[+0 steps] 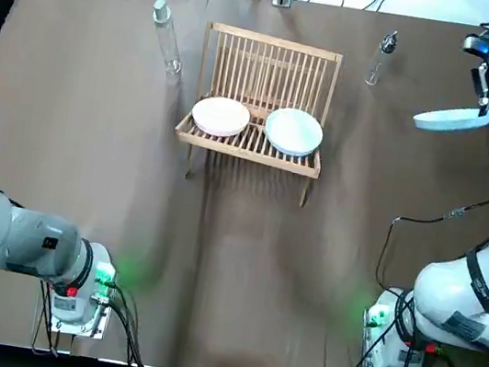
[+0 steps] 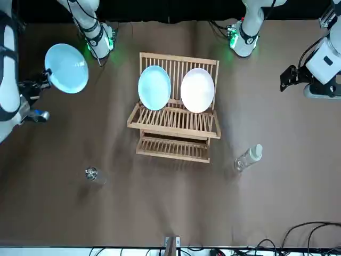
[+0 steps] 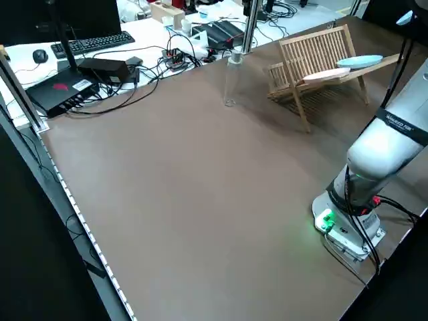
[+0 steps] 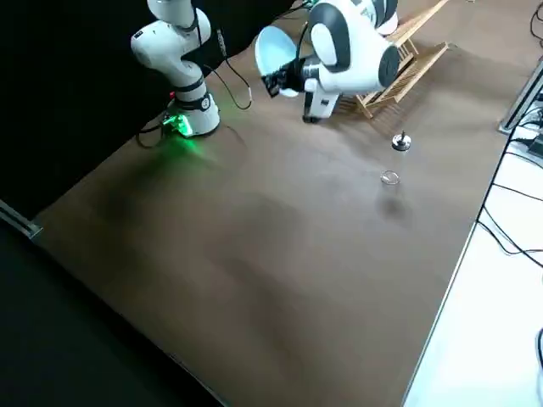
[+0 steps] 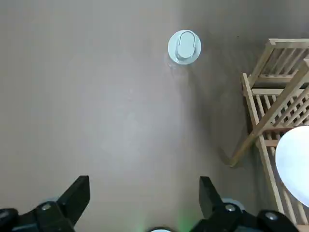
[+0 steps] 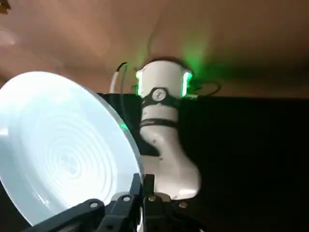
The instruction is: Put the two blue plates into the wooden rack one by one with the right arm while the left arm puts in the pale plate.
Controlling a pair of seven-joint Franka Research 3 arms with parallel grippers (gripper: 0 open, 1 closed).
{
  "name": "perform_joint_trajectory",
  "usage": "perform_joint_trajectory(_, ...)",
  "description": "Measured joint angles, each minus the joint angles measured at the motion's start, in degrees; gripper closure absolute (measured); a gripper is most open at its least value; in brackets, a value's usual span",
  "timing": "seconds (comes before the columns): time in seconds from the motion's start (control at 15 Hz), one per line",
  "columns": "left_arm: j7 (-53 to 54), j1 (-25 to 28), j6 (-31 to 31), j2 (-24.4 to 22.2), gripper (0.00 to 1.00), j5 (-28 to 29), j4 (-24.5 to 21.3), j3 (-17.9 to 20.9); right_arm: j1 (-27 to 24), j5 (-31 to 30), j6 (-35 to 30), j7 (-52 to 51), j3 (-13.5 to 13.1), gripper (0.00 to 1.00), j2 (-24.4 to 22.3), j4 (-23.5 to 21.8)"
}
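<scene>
Right gripper: upper right of the overhead frame, fingers clamped on the rim of a blue plate, held above the table, well apart from the wooden rack.
Rack, upper centre: second blue plate and pale plate side by side.
Left gripper: right edge of the front frame, fingers apart, holding nothing.
Bottle: left of the rack.

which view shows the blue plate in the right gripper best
Front view: the held blue plate faces the camera, whole. Top view shows it nearly edge-on; right wrist view, at the right gripper; right side view, partly behind the arm.
</scene>
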Motion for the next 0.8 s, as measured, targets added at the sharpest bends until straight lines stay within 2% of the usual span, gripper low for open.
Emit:
perform_joint_trajectory(0.2, 0.0, 0.0, 0.0, 0.1, 0.0, 0.0, 0.0, 0.0, 3.7, 7.3, -0.1, 9.5, 0.0, 0.96, -3.5, -5.9)
perform_joint_trajectory(0.47, 0.0, 0.0, 0.0, 0.2, 0.0, 0.0, -0.1, 0.0, 8.6, 13.5, 0.0, 18.2, 0.1, 0.96, -5.6, -10.1)
perform_joint_trajectory(0.8, 0.0, 0.0, 0.0, 0.2, 0.0, 0.0, -0.1, 0.0, 13.1, 16.0, 0.5, 21.7, 0.1, 0.96, -6.1, -14.4)
